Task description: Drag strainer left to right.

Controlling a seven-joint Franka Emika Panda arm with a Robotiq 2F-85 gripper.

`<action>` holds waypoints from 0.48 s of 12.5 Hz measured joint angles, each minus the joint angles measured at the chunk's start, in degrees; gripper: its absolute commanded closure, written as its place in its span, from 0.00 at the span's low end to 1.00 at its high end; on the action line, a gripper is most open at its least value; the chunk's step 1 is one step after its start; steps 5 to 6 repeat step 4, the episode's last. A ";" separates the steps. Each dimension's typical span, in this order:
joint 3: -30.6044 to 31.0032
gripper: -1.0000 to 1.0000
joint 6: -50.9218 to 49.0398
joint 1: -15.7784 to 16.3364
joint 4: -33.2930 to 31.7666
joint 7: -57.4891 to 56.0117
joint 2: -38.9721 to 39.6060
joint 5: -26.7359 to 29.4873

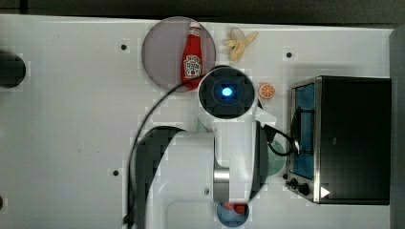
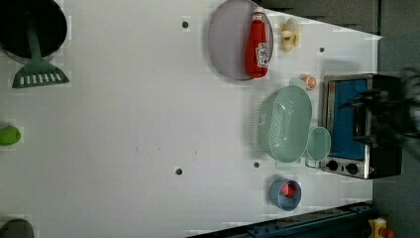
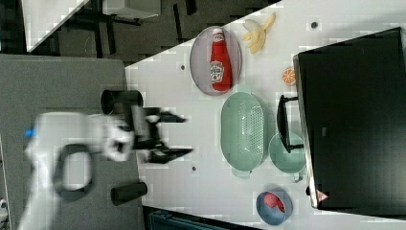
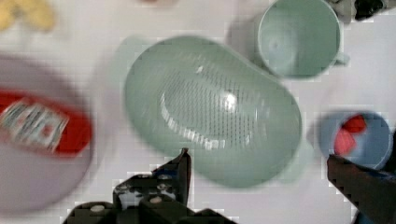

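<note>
Strainer (image 2: 284, 124) sitting mouth-up on the white table (image 2: 124, 124), right of centre in the left view, and I am hanging above it with nothing in my claw (image 4: 257, 163). My fingers are spreading wide in the wrist view: one dark fingertip (image 4: 183, 161) is pointing at the strainer's (image 4: 212, 109) near rim, the other is out by the blue cup (image 4: 357, 139) with red pieces in it. Neither is touching the strainer.

Right beside the strainer, touching or nearly touching its rim, the smaller green cup (image 2: 318, 144) is standing between it and the toaster oven (image 2: 359, 124). Toward the upper middle of the left view, a ketchup bottle (image 2: 257, 42) is lying on a grey plate (image 2: 228, 39), with a banana (image 2: 288, 34) and an orange slice (image 2: 308, 82) close by. In the right view, my claw (image 3: 167, 136) is hovering left of the strainer (image 3: 243, 132), well off the table.
</note>
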 measured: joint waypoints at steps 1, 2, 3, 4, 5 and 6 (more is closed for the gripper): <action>-0.55 0.00 -3.20 0.60 3.02 -3.15 -2.57 2.02; -0.86 0.00 -5.52 0.65 5.37 -6.56 -5.00 4.24; -1.26 0.00 -7.83 0.60 7.05 -9.95 -7.24 4.39; -1.18 0.00 -9.27 0.33 8.90 -12.72 -8.73 2.55; -1.18 0.00 -9.27 0.33 8.90 -12.72 -8.73 2.55; -1.18 0.00 -9.27 0.33 8.90 -12.72 -8.73 2.55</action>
